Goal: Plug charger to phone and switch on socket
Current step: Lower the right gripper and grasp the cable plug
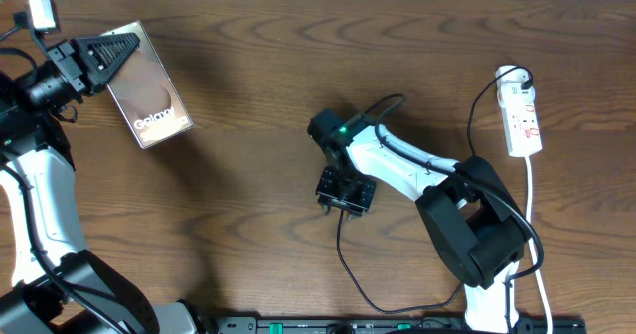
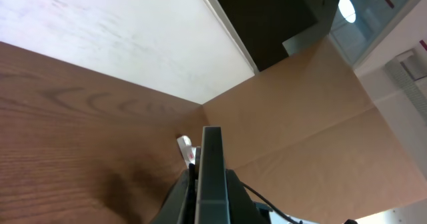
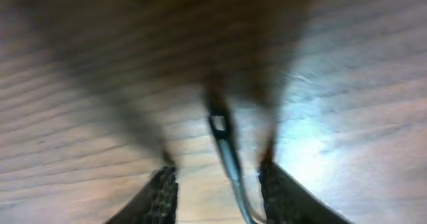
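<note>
**Phone clamped in left end effector, charger tip loose between right fingers**

- Left end effector [image 1: 124,46]: closed on the phone [image 1: 154,100], gripping its upper-left edge at the far-left rear of the table [image 1: 248,235]. In the overhead view the phone sits at an angle, "Galaxy" lettering face up, with its shadow falling to the right. In the left wrist view it's edge-on, a thin grey slab pinched between the two fingers and running up the middle of the frame.
- Right end effector [image 1: 346,193]: mid-table, pointing down at the wood. The right wrist view is blurred, but the fingers [image 3: 163,194] are clearly spread, with a gap on each side of the cable. It's not gripping anything.
- Charger [image 3: 219,127]: the plug tip lies on the table between the right fingers, roughly centred and just ahead of the fingertips, touching neither pad. From overhead the thin black cable leaves below the end effector and loops toward the front edge of the table.
- Socket [image 1: 523,120]: white strip with red markings near the right edge, lying lengthwise front to back. White plug at its far end, white cord [image 1: 532,205] trailing toward the front. It's well apart from both end effectors. The switch is too small to read.
- The phone and the charger tip are well apart: phone at left rear, tip mid-table.
</note>
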